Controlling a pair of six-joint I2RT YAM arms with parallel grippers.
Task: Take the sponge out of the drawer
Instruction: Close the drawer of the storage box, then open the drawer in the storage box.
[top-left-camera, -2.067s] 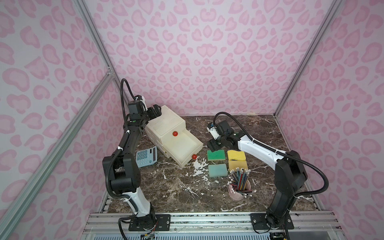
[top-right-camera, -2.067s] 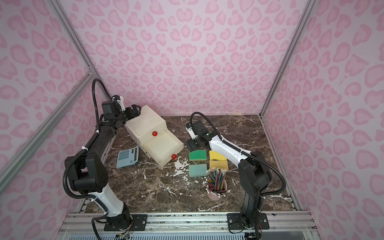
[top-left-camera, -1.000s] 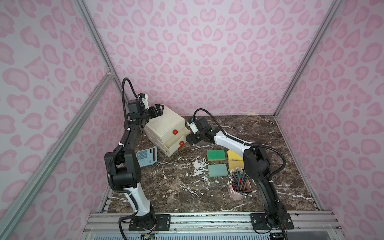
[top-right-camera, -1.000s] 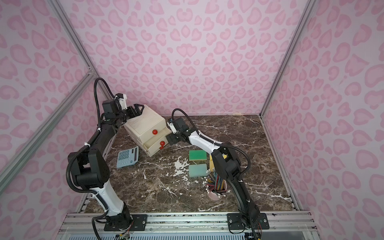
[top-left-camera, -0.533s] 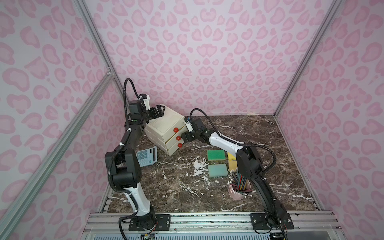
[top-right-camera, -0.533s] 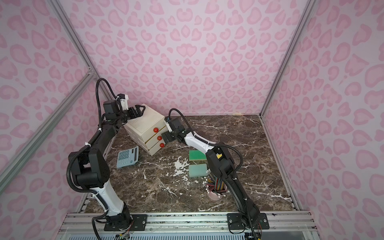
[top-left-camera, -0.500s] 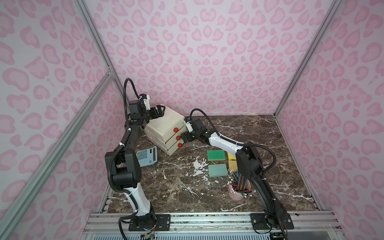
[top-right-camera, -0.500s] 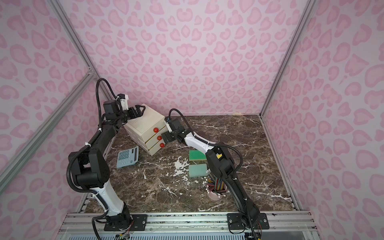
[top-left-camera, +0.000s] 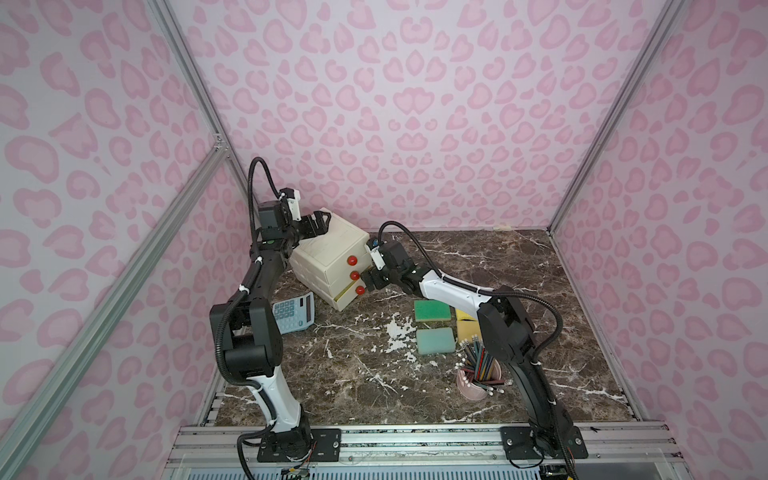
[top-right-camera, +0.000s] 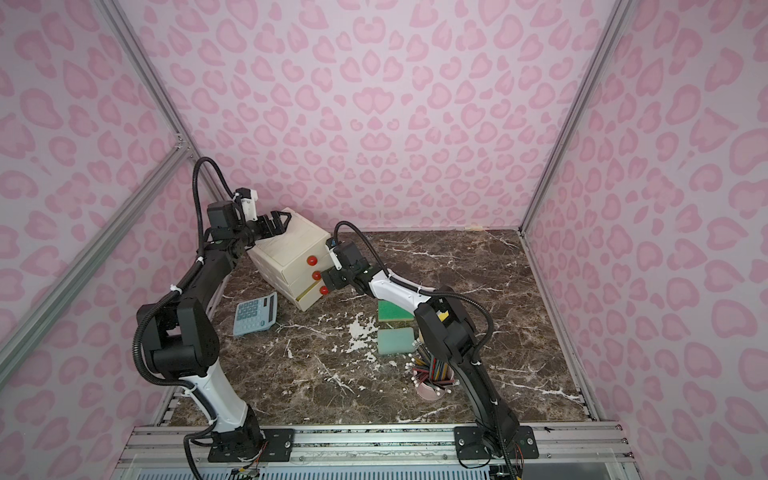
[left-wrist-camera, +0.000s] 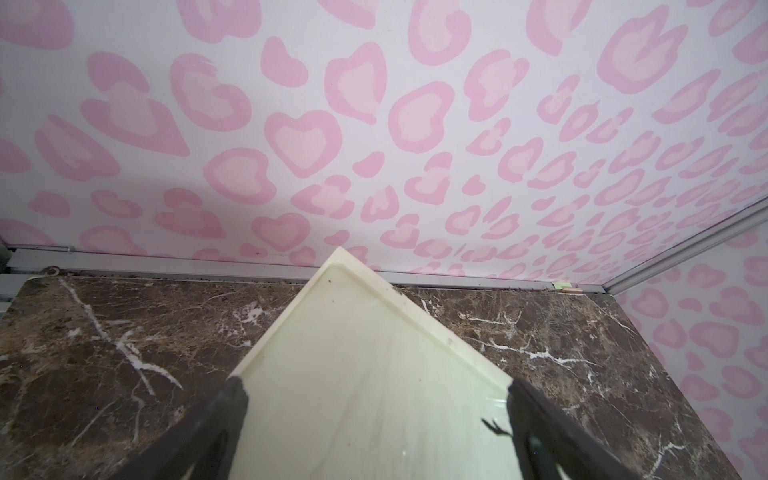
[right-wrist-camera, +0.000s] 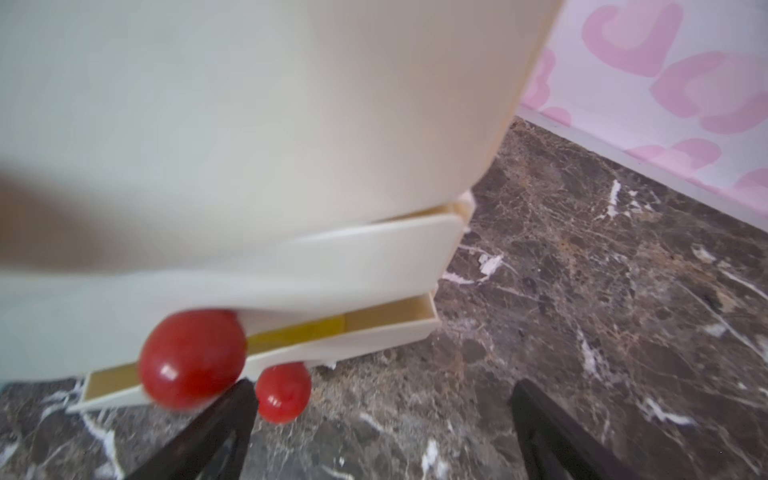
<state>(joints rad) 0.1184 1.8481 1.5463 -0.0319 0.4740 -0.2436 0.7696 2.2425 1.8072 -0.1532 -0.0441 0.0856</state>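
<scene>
Pink walls (top-left-camera: 415, 104) with heart-like spots close around a dark marble surface (top-left-camera: 478, 266). At its far left side stands a cream cabinet (top-left-camera: 332, 245) with three drawers, each with a red knob. The middle drawer stands out very slightly from the cabinet, and the lowest a little more, just by a crack. Through this crack the right wrist view shows a yellow strip (right-wrist-camera: 297, 332). I judge it to be the sponge, lying inside with its long axis along the drawer front; most of it is hidden.

The lowest knob (right-wrist-camera: 284, 392) points from the cabinet toward the right arm (top-left-camera: 449, 289), so this arm is clearly the nearer one to the drawer front. The right jaws are spread wide and hold nothing. The knob sits in the gap between them, just beside one finger (right-wrist-camera: 237, 407), and I cannot tell if they touch. In my judgement the coming move depends on this: the knob should be centred between the fingers before they close, and the drawer then pulled straight away from the cabinet.

The left jaws are at the back of the cabinet top, also spread wide, astride its rear corner and gripping nothing. Whether they press on it I cannot tell.
</scene>
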